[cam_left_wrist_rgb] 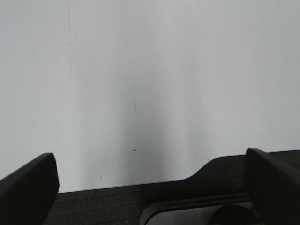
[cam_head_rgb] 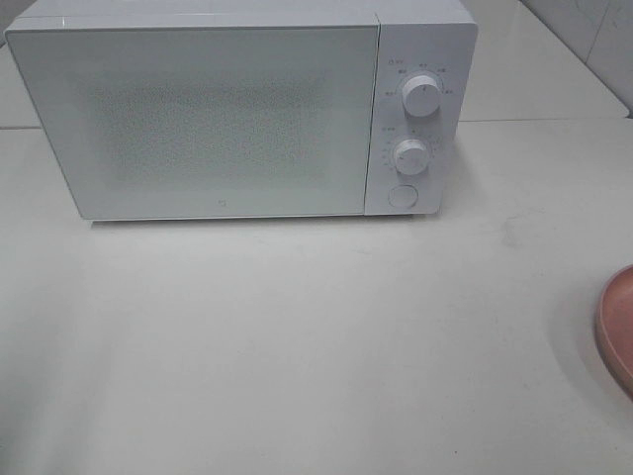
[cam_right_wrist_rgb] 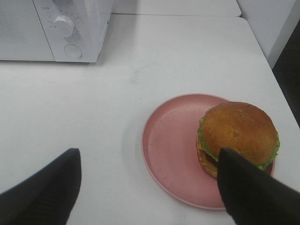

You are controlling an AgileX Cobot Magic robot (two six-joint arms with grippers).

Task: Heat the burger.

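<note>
The burger [cam_right_wrist_rgb: 238, 133], with a golden-brown bun, green lettuce and yellow cheese, sits on the right part of a round pink plate [cam_right_wrist_rgb: 168, 145] in the right wrist view. My right gripper [cam_right_wrist_rgb: 149, 183] is open above the table, its fingers [cam_right_wrist_rgb: 248, 194] spread wide; one finger overlaps the burger's near edge without gripping it. The white microwave [cam_head_rgb: 237, 109] stands at the back with its door closed. The exterior view shows only a sliver of the pink plate [cam_head_rgb: 618, 327] at the right edge, not the burger. My left gripper [cam_left_wrist_rgb: 150, 183] is open over bare white table, holding nothing.
The microwave has two knobs [cam_head_rgb: 422, 97] [cam_head_rgb: 409, 156] and a round button [cam_head_rgb: 402, 195] on its right panel. The white table [cam_head_rgb: 297, 346] stretches in front of it. A dark drop beyond the table edge [cam_right_wrist_rgb: 288, 70] shows in the right wrist view.
</note>
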